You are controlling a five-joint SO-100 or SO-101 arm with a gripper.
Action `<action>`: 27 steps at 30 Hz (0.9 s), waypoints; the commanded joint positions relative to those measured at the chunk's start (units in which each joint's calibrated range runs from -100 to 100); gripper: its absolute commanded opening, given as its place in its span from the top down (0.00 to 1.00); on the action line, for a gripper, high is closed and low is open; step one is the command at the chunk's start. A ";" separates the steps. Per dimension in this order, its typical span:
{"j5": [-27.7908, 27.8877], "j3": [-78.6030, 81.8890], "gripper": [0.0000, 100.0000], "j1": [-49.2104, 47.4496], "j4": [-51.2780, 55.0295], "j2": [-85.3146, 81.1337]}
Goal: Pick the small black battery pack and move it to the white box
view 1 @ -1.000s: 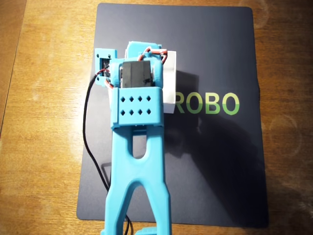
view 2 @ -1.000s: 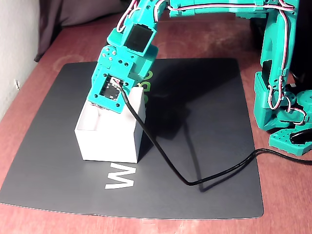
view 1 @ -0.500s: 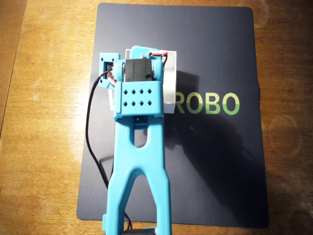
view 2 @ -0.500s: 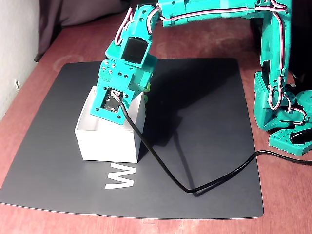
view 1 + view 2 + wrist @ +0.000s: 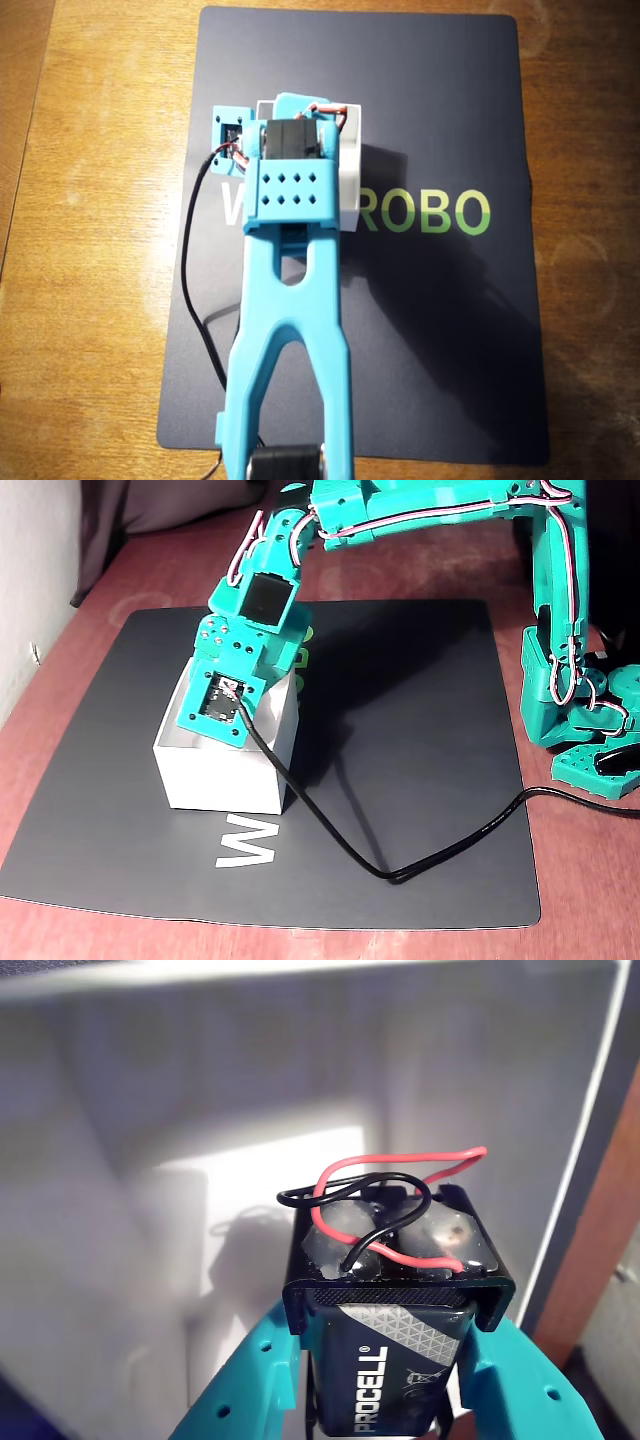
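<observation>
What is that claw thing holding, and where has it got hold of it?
The battery, with red and black wires on its end. The fingers squeeze its two long sides, the wired end poking out, inside the white box.

The arm [image 5: 262, 600] is dipping lower over the white box [image 5: 205, 775] now. In the fixed view its wrist has sunk lower but is still above the box's rim, and the small camera plate [image 5: 218, 702] that sat above the near wall a second ago now hangs level with the rim. Seen from overhead, the arm's head [image 5: 293, 175] has slid to the right (only a little), and the "W" printed on the mat [image 5: 232, 205], hidden before, peeks out on its left. The black cable [image 5: 330, 825] trails along, its loop on the mat pulled closer to the box than a second ago.
</observation>
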 commanded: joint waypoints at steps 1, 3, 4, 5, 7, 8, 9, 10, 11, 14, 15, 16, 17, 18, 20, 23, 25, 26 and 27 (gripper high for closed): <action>0.36 -3.33 0.90 0.71 -3.91 0.06; 0.36 -3.33 0.90 0.71 -4.08 0.41; 0.36 -3.24 0.90 0.71 -4.08 0.58; 0.36 -3.24 0.90 0.71 -4.08 0.67; 0.36 -3.15 0.90 0.71 -4.00 0.76; 0.36 -3.06 0.90 0.71 -3.82 0.76; 0.36 -3.06 0.90 0.71 -3.65 0.76; 0.36 -3.06 0.89 0.71 -3.47 0.76; 0.36 -3.06 0.88 0.71 -3.47 0.76; 0.36 -3.06 0.87 0.71 -3.30 0.49; 0.36 -2.97 0.87 0.71 -3.30 0.49; 0.36 -2.97 0.87 0.71 -3.30 0.41; 0.36 -2.97 0.87 0.71 -3.30 0.41; 0.36 -2.97 0.87 0.71 -3.30 0.32; 0.36 -2.97 0.87 0.71 -3.30 0.23; 0.42 -2.97 0.87 0.60 -3.30 0.14; 0.42 -2.97 0.87 0.60 -3.30 0.06; 0.42 -2.97 0.87 0.60 -3.30 -0.03; 0.42 -2.97 0.86 0.60 -3.30 -0.03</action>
